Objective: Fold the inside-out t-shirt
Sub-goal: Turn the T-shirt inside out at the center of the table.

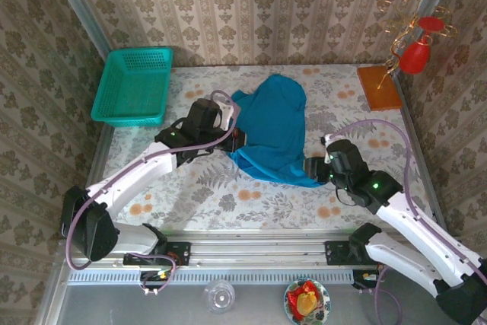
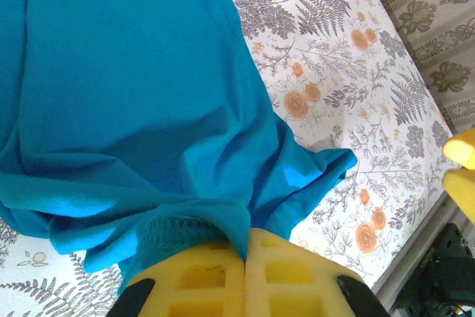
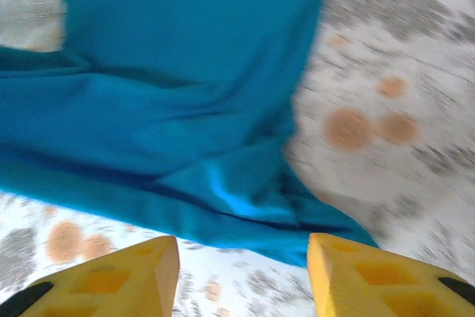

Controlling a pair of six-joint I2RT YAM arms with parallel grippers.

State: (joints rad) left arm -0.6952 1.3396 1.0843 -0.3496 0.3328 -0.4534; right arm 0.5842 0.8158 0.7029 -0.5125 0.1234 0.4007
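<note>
Shirt [image 1: 272,127] lay rumpled on the table [image 1: 228,192]. Its edge was caught betw. the left gripper's [image 2: 246,243] fingers, which were pressed together on a stitched hem. Cloth fanned out ahead of those tips and to both sides. Right gripper [image 3: 242,246] had its fingers spread wide w/ nothing betw. them. The shirt's corner sat just ahead of the tips, apart from them as far as I could tell.

Progress, my read: early. No clean fold line, no squared edges, and the body was bunched w/ creases, so flattening and all folds looked left to do.

Hard to make out: sleeves and collar were lost in the bunching, right wrist view was blurred, and in top view the left gripper covered the pinched edge. Basket [image 1: 133,85] sat well off to the left fingers' outer side, apart from the shirt.
</note>
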